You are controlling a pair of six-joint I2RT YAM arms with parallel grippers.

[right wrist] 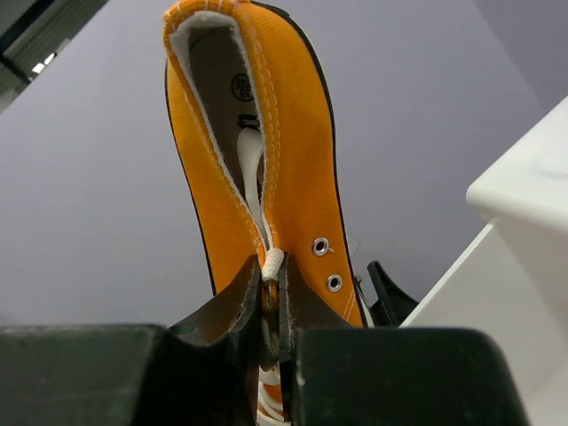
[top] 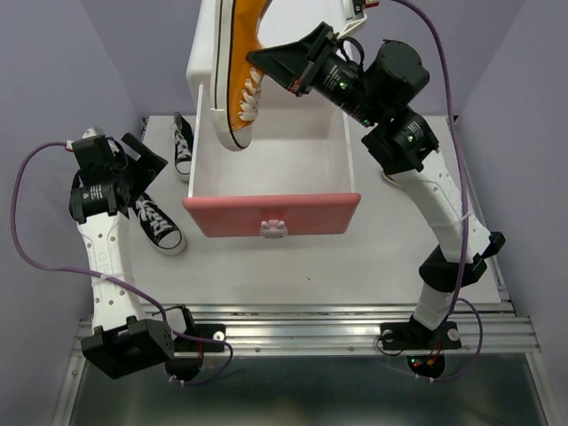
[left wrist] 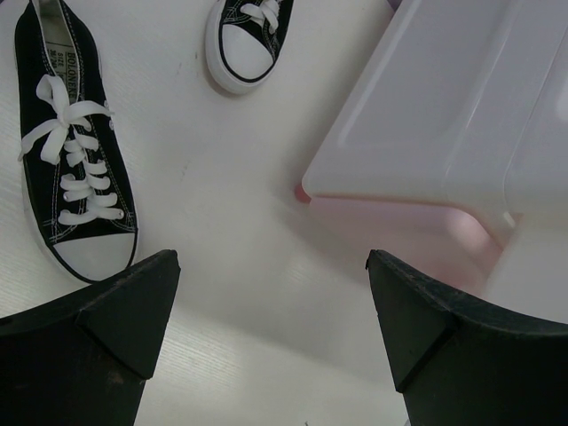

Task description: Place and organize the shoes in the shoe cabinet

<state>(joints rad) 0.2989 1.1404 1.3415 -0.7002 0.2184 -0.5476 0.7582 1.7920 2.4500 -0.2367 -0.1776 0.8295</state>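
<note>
My right gripper (top: 259,59) is shut on an orange sneaker (top: 238,75) by its lace and tongue. It holds the shoe toe-down above the open drawer (top: 272,216) of the white shoe cabinet (top: 206,53). The right wrist view shows the jaws (right wrist: 271,273) pinched on that orange shoe (right wrist: 266,151). Two black sneakers lie left of the drawer, one near (top: 160,224) and one farther back (top: 183,145). My left gripper (top: 147,165) is open and empty above them. Its wrist view shows both black shoes (left wrist: 75,155) (left wrist: 248,40) ahead of the open gripper (left wrist: 273,297). The second orange shoe is hidden.
The drawer sticks out toward me with a pink front and a bunny knob (top: 272,228). Its inside (top: 293,160) is white. The drawer's corner (left wrist: 426,133) is to the right in the left wrist view. Purple walls stand on both sides. A metal rail (top: 302,333) runs along the near edge.
</note>
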